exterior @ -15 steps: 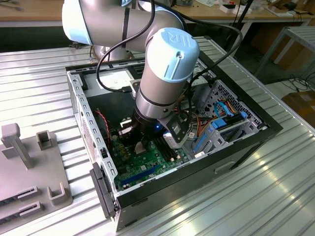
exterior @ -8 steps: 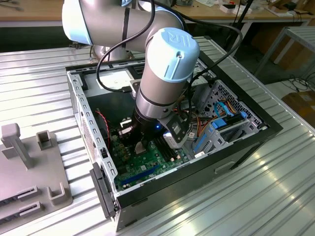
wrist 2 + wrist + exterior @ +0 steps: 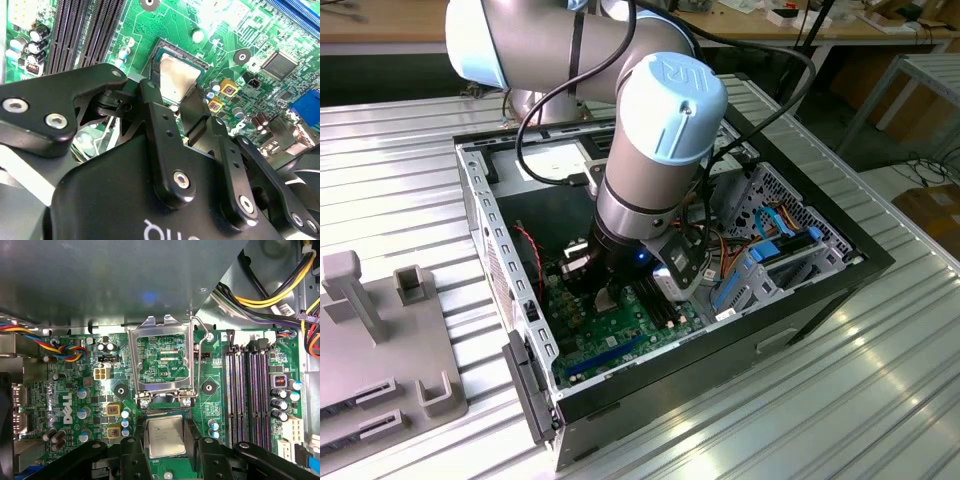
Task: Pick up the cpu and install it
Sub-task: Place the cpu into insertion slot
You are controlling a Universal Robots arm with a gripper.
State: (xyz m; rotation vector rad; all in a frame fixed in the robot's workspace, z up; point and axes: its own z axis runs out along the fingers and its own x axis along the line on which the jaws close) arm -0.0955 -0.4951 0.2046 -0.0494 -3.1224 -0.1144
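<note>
The cpu [image 3: 165, 435], a small square chip with a pale silvery face, lies flat over the socket on the green motherboard [image 3: 75, 390]. In the first wrist view the black fingers [image 3: 138, 452] of my gripper [image 3: 166, 450] stand on two opposite sides of it, pressed to its edges. The second wrist view has the cpu [image 3: 177, 77] just beyond the gripper [image 3: 172, 97], level with the socket's dark frame. In the exterior view the arm reaches down into the open computer case [image 3: 480, 200], with the gripper [image 3: 603, 292] low over the motherboard [image 3: 620, 340].
The socket's metal load plate [image 3: 160, 360] is swung open and its lever [image 3: 198, 355] is raised beside it. Memory slots [image 3: 250, 395] and bundled cables [image 3: 270, 295] lie close by. A grey fixture [image 3: 380, 340] sits on the table at the exterior view's left.
</note>
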